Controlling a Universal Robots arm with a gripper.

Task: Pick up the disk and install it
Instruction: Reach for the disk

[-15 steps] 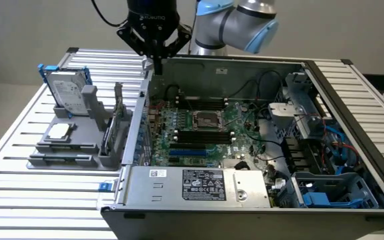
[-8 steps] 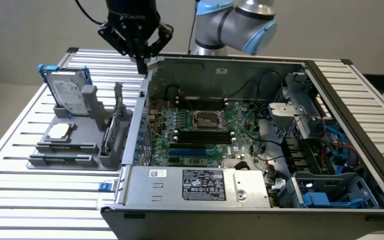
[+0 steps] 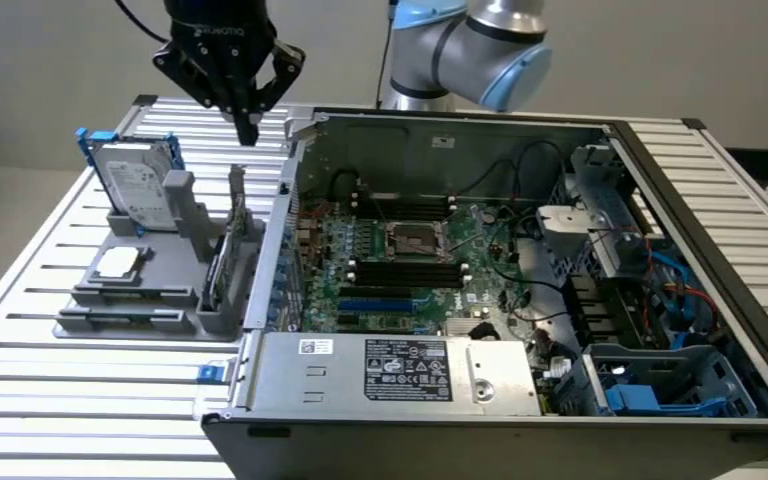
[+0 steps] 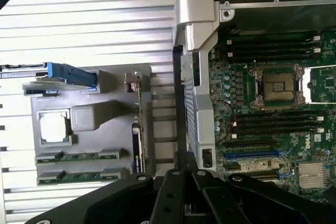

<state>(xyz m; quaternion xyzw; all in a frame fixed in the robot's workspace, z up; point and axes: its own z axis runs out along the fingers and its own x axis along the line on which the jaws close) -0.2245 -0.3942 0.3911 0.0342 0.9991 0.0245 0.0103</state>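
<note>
The disk (image 3: 137, 180), a silver-grey drive with a white label in a thin blue carrier, leans upright in the grey holder (image 3: 157, 290) at the exterior view's left. From the wrist view it is edge-on, a blue strip (image 4: 71, 72) at the holder's far end. My black gripper (image 3: 244, 125) hangs shut and empty above the table, to the right of the disk and just outside the open computer case's (image 3: 491, 270) left wall. Its fingers (image 4: 184, 174) meet in a point beside the case wall.
The holder also carries a small square silver chip (image 3: 117, 263), memory sticks (image 4: 79, 157) and an upright card (image 3: 235, 250). Inside the case lie the motherboard with its CPU socket (image 3: 418, 240), a grey power supply box (image 3: 404, 368) and blue drive bays (image 3: 658, 385). Slatted table all around.
</note>
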